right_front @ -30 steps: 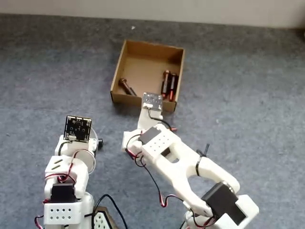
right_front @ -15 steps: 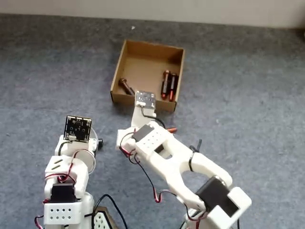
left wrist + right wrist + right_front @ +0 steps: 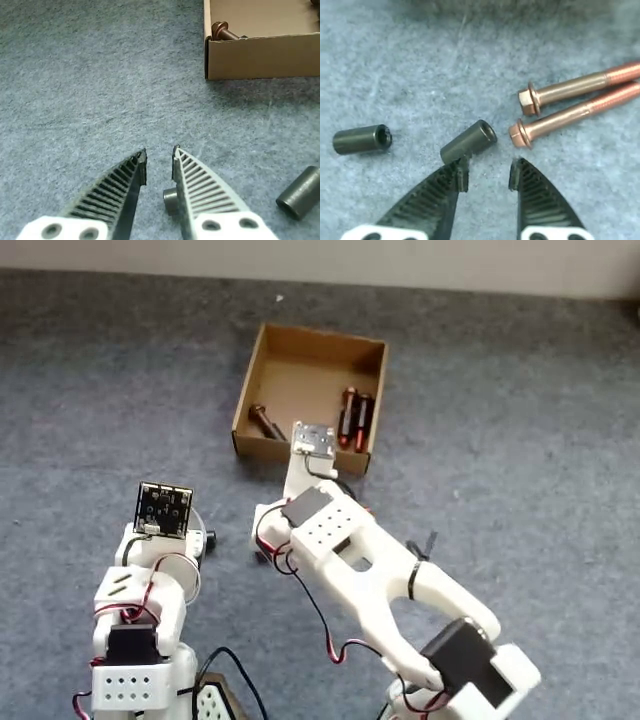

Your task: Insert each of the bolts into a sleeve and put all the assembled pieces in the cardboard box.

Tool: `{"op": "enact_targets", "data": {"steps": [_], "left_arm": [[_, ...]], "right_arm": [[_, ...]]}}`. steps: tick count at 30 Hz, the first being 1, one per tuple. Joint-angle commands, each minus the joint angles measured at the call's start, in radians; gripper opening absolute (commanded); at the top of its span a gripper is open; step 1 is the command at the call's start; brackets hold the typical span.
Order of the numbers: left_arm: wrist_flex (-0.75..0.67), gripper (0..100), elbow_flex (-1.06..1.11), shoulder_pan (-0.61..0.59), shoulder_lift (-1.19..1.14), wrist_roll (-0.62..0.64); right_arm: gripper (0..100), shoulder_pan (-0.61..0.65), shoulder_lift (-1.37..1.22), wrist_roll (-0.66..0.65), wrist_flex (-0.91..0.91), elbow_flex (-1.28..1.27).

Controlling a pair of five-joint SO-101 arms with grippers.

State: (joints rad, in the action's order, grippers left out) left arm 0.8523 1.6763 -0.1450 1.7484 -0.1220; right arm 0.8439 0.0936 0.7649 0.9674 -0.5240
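In the right wrist view my right gripper point(image 3: 489, 175) hangs open just above the carpet. A dark sleeve point(image 3: 468, 142) lies at one fingertip, and a second sleeve point(image 3: 362, 139) rests farther off. Two copper bolts point(image 3: 570, 102) lie side by side just beyond the other fingertip. My left gripper point(image 3: 159, 160) is open by a narrow gap with nothing in it; one sleeve point(image 3: 170, 201) lies under a finger and another sleeve point(image 3: 300, 192) lies off to the side. The cardboard box point(image 3: 262, 348) holds a bolt point(image 3: 265, 423) and two assembled pieces point(image 3: 355, 415).
The right arm point(image 3: 330, 530) stretches across the grey carpet up to the near wall of the box. The left arm point(image 3: 140, 590) stands at the lower left, with a dark sleeve point(image 3: 210, 538) beside it. Open carpet lies around the box.
The right arm swung a little to the left, then came back partway and edged closer to the box. The left arm has kept still.
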Motion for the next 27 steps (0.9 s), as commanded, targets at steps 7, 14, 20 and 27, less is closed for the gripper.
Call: {"op": "enact_targets", "data": {"steps": [7, 14, 20, 27], "left_arm": [[-0.017, 11, 0.021, -0.01, 0.012, -0.012], [-0.021, 11, 0.012, -0.079, 0.012, -0.011], [-0.063, 11, 0.019, -0.142, 0.012, -0.012], [-0.112, 11, 0.021, -0.222, 0.01, -0.012]], "right_arm": [[29.3, 0.022, 0.018, 0.196, -0.03, 0.056], [32.7, 0.038, -0.051, 0.204, -0.025, 0.154], [32.7, 0.038, -0.197, 0.204, -0.024, 0.249], [32.7, 0.088, -0.326, 0.206, -0.022, 0.282]]}}
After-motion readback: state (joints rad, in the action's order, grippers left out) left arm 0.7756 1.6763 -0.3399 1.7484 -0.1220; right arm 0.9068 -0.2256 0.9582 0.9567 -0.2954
